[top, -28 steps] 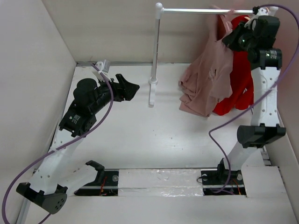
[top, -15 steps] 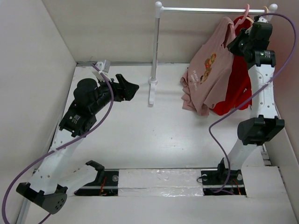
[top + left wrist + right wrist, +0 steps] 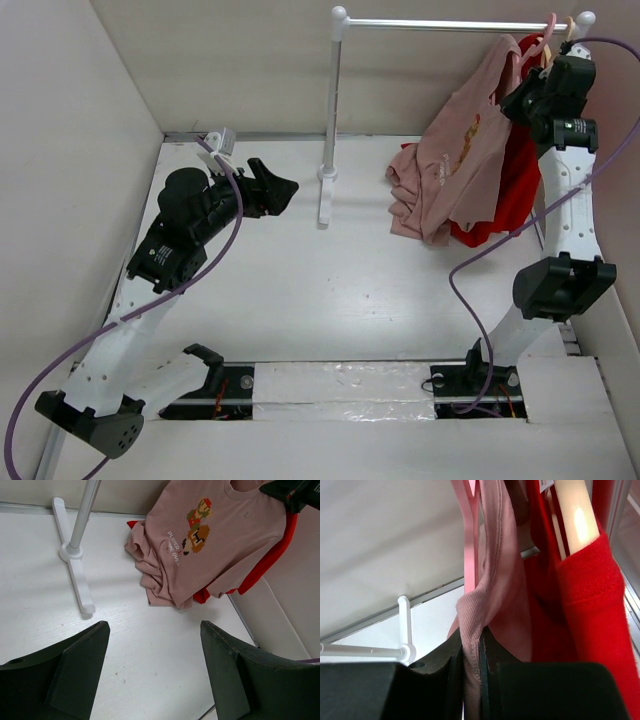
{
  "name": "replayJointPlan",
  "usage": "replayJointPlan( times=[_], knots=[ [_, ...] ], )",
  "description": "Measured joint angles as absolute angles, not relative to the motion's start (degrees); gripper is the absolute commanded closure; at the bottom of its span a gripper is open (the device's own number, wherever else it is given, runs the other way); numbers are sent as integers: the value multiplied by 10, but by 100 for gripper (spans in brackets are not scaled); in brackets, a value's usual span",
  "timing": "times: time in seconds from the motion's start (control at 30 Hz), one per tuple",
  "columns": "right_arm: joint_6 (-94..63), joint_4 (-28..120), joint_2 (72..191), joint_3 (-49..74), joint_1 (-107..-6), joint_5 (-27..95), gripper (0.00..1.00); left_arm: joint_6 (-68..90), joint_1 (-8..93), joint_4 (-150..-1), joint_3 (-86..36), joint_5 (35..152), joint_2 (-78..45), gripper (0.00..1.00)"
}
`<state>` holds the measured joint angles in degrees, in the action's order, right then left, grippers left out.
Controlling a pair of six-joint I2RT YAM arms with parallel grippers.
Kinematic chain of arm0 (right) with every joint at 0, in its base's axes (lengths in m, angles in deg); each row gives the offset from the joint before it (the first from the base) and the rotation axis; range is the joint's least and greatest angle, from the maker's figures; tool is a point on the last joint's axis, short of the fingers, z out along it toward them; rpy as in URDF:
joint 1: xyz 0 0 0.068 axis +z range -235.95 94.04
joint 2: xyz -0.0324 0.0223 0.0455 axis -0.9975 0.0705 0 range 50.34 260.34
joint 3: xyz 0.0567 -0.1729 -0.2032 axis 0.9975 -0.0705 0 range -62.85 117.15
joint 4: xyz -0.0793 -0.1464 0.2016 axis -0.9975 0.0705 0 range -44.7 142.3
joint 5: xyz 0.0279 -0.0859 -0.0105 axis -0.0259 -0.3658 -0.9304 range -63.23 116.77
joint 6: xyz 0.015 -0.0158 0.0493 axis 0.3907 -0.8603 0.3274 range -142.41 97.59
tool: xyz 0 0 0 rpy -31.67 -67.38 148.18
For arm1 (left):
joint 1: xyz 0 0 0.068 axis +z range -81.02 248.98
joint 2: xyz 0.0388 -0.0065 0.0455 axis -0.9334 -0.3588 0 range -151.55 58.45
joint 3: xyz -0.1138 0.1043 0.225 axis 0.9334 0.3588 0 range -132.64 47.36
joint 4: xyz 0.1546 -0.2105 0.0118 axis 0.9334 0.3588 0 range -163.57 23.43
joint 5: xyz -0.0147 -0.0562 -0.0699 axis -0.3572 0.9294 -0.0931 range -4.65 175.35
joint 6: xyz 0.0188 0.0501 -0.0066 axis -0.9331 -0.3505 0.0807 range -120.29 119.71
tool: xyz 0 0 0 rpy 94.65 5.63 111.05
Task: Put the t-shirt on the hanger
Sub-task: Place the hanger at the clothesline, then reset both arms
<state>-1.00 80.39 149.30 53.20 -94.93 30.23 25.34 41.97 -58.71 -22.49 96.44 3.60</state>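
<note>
The dusty-pink t-shirt [image 3: 455, 160] hangs from the right end of the white rail, its lower part bunched on the table; its cartoon graphic shows in the left wrist view [image 3: 196, 525]. My right gripper [image 3: 522, 90] is raised beside the rail and shut on the shirt's ribbed collar [image 3: 470, 630]. The pink hanger [image 3: 545, 35] hooks over the rail; one of its arms [image 3: 470, 535] runs up beside the collar. My left gripper [image 3: 280, 188] is open and empty, high over the table left of the rack post, its fingers [image 3: 75, 665] wide apart.
A bright red t-shirt [image 3: 510, 190] hangs behind the pink one on a beige wooden hanger [image 3: 575, 515]. The white rack post and foot [image 3: 328, 150] stand at the back centre. Walls close the left, back and right sides.
</note>
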Motion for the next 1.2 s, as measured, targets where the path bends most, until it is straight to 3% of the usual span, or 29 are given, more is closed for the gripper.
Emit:
replayJointPlan(
  times=[0.07, 0.1, 0.13, 0.2, 0.23, 0.57, 0.87, 1.0, 1.2],
  knots=[
    [-7, 790, 1483, 512, -949, 302, 61, 257, 420, -587, -225, 964, 36, 30],
    [-7, 790, 1478, 506, -949, 302, 61, 258, 420, -587, -225, 964, 36, 30],
    [-6, 791, 1474, 501, -949, 302, 44, 259, 420, -587, -225, 964, 36, 30],
    [2, 796, 1465, 497, -949, 302, 26, 263, 420, -587, -225, 964, 36, 29],
    [3, 796, 1460, 497, -949, 302, 2, 267, 420, -587, -225, 964, 37, 29],
    [16, 810, 1333, 488, -913, 259, 0, 300, 420, -587, -226, 945, 43, 21],
    [44, 668, 1022, 269, -790, 391, 0, 326, 420, -607, -271, 906, 24, 17],
    [72, 632, 968, 166, -711, 473, 0, 330, 420, -609, -288, 851, 25, 12],
    [96, 674, 944, 15, -639, 466, 0, 353, 421, -605, -263, 806, 52, 12]
  ],
)
